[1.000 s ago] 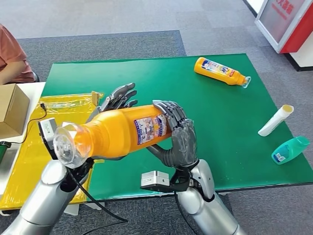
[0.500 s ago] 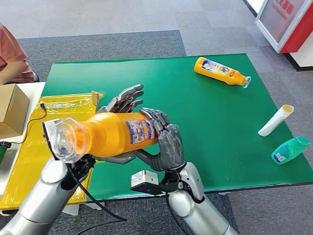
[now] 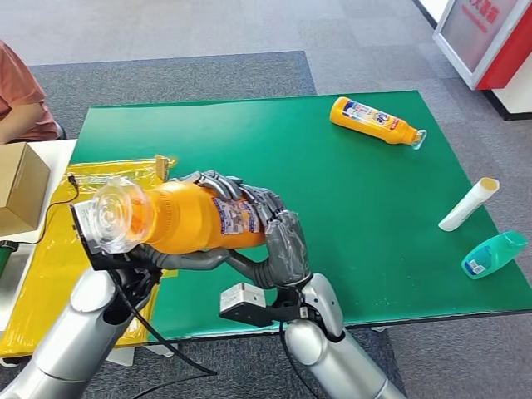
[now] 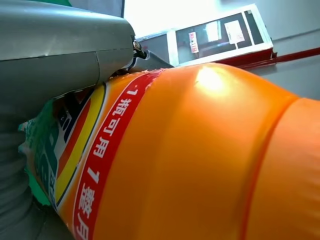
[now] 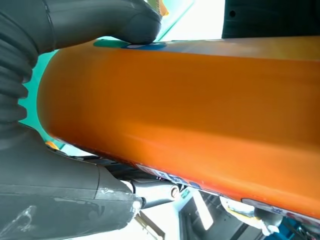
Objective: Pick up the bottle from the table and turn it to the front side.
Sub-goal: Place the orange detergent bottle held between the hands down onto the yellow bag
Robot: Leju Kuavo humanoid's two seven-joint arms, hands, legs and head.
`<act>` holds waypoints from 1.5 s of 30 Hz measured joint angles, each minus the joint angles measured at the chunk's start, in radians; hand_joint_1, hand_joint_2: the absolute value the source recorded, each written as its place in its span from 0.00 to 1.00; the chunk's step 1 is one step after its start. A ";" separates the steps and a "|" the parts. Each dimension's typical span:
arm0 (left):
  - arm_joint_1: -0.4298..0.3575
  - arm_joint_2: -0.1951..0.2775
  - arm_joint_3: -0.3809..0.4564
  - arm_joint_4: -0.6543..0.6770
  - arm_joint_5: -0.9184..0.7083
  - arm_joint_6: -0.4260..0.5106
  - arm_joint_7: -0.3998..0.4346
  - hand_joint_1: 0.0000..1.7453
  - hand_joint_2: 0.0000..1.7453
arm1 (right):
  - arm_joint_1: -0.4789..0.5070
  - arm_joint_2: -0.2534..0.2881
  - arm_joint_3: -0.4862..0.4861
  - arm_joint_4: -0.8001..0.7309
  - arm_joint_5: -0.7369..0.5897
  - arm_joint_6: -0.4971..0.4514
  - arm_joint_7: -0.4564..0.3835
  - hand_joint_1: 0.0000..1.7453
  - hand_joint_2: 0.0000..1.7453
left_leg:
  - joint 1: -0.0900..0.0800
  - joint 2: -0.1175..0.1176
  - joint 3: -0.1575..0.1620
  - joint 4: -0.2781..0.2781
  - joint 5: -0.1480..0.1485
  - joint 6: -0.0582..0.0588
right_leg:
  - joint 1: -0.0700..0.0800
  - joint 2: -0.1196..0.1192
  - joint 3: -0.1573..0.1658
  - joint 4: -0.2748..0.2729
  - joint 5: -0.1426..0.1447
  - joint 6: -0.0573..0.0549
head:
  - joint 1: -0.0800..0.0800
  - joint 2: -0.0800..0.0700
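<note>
In the head view, both hands hold an orange bottle (image 3: 182, 218) level above the front left of the green table (image 3: 352, 216). Its clear cap (image 3: 113, 214) points left and towards me, and its printed label (image 3: 237, 216) faces up. My right hand (image 3: 285, 245) grips the base end. My left hand (image 3: 188, 259) cradles the middle, with its fingers (image 3: 210, 181) curled over the top. In the left wrist view the bottle (image 4: 188, 160) presses against the grey thumb (image 4: 56, 60). The right wrist view has the bottle (image 5: 188, 110) under its thumb (image 5: 105, 20).
A second orange bottle (image 3: 375, 121) lies near the table's far edge. A white tube (image 3: 469, 204) and a teal bottle (image 3: 494, 253) lie near the right edge. A yellow bag (image 3: 56, 249) and a cardboard box (image 3: 22, 187) sit to the left, beside a person (image 3: 22, 91).
The bottle and my right hand have moved left. My left hand's fingers, spread behind the bottle before, have closed over its top.
</note>
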 joint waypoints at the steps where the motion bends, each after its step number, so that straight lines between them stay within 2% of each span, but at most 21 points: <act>1: 0.004 -0.001 0.001 0.000 0.000 0.008 0.000 1.00 1.00 | 0.002 0.000 0.000 0.000 0.001 0.001 0.001 1.00 1.00 | 0.000 0.000 0.000 0.000 0.000 0.000 | 0.000 0.000 0.000 0.000 0.000 0.000 | 0.000 0.000; 5: 0.023 -0.011 0.005 -0.001 -0.036 0.057 -0.009 1.00 1.00 | 0.009 0.000 -0.004 0.000 0.006 0.005 0.011 1.00 1.00 | 0.000 0.000 0.000 0.000 0.000 0.000 | 0.000 0.000 0.000 0.000 0.000 0.000 | 0.000 0.000; 6: 0.028 -0.015 0.005 -0.002 -0.054 0.074 -0.012 1.00 1.00 | 0.011 0.000 -0.005 0.000 0.007 0.008 0.014 0.93 1.00 | 0.000 0.000 0.000 0.000 0.000 0.000 | 0.000 0.000 0.000 0.000 0.000 0.000 | 0.000 0.000; 9: 0.045 -0.027 0.005 -0.010 -0.115 0.135 -0.023 1.00 1.00 | 0.013 0.000 -0.010 0.000 -0.005 0.026 0.027 0.18 1.00 | 0.000 0.000 0.000 0.000 0.000 0.000 | 0.000 0.000 0.000 0.000 0.000 0.000 | 0.000 0.000; 10: 0.050 -0.031 0.006 -0.014 -0.136 0.158 -0.028 1.00 1.00 | 0.014 0.000 -0.011 -0.001 -0.015 0.037 0.031 0.00 1.00 | 0.000 0.000 0.000 0.000 0.000 0.000 | 0.000 0.000 0.000 0.000 0.000 0.000 | 0.000 0.000; 12: 0.059 -0.035 0.014 -0.023 -0.191 0.215 -0.046 1.00 1.00 | 0.019 -0.002 -0.018 -0.002 -0.064 0.076 0.036 0.00 1.00 | 0.000 0.000 0.000 0.000 0.000 0.000 | 0.000 0.000 0.000 0.000 0.000 0.000 | 0.000 0.000; 17: 0.086 -0.038 0.055 -0.070 -0.386 0.407 -0.134 1.00 1.00 | 0.056 -0.008 -0.076 -0.015 -0.312 0.231 0.032 0.00 1.00 | 0.000 0.000 0.000 0.000 0.000 0.000 | 0.000 0.000 0.001 0.000 0.000 0.000 | 0.000 0.000; 20: 0.116 -0.037 0.078 -0.096 -0.492 0.500 -0.166 1.00 1.00 | 0.077 -0.012 -0.118 -0.033 -0.376 0.255 0.028 0.00 1.00 | 0.000 0.000 0.000 0.000 0.000 0.000 | 0.000 0.000 0.000 0.000 0.000 0.000 | 0.000 0.000; 24: 0.170 -0.033 0.098 -0.135 -0.749 0.696 -0.196 1.00 1.00 | 0.106 -0.020 -0.190 -0.071 -0.449 0.266 0.020 0.00 1.00 | 0.000 0.000 -0.001 0.000 -0.001 0.001 | 0.000 0.000 0.001 0.000 -0.001 0.001 | 0.000 0.000; 27: 0.200 -0.029 0.103 -0.154 -0.929 0.803 -0.180 1.00 1.00 | 0.119 -0.024 -0.241 -0.104 -0.474 0.266 0.011 0.00 1.00 | 0.000 -0.001 -0.001 0.000 -0.001 0.001 | 0.000 0.000 0.001 0.000 -0.001 0.001 | 0.000 0.000; 30: 0.224 -0.026 0.107 -0.161 -1.043 0.861 -0.149 1.00 1.00 | 0.132 -0.027 -0.281 -0.141 -0.485 0.266 0.005 0.00 1.00 | 0.000 -0.001 -0.001 0.000 -0.001 0.001 | 0.000 0.000 0.001 0.000 -0.001 0.001 | 0.000 0.000; 33: 0.241 -0.022 0.113 -0.164 -1.116 0.872 -0.105 1.00 1.00 | 0.140 -0.028 -0.309 -0.170 -0.490 0.261 0.001 0.00 1.00 | 0.000 0.000 0.000 0.000 -0.001 0.001 | 0.000 0.000 0.000 0.000 -0.001 0.001 | 0.000 0.000; 35: 0.251 -0.020 0.124 -0.160 -1.207 0.850 -0.020 1.00 1.00 | 0.149 -0.029 -0.326 -0.195 -0.492 0.254 -0.002 0.00 1.00 | 0.000 0.000 0.000 0.000 -0.001 0.000 | 0.000 0.000 0.001 0.000 -0.001 0.001 | 0.000 0.000; 39: 0.273 -0.013 0.176 -0.100 -1.302 0.733 0.159 1.00 1.00 | 0.178 -0.033 -0.375 -0.275 -0.479 0.265 0.012 0.00 1.00 | 0.000 0.000 0.000 0.000 -0.001 0.000 | 0.000 0.000 0.000 0.000 -0.001 0.001 | 0.000 0.000; 45: 0.265 0.008 0.236 0.036 -1.377 0.578 0.247 1.00 1.00 | 0.193 -0.033 -0.419 -0.328 -0.467 0.299 0.027 0.00 1.00 | 0.000 0.000 0.000 0.000 -0.001 0.000 | 0.000 0.000 0.000 0.000 -0.001 0.001 | 0.000 0.000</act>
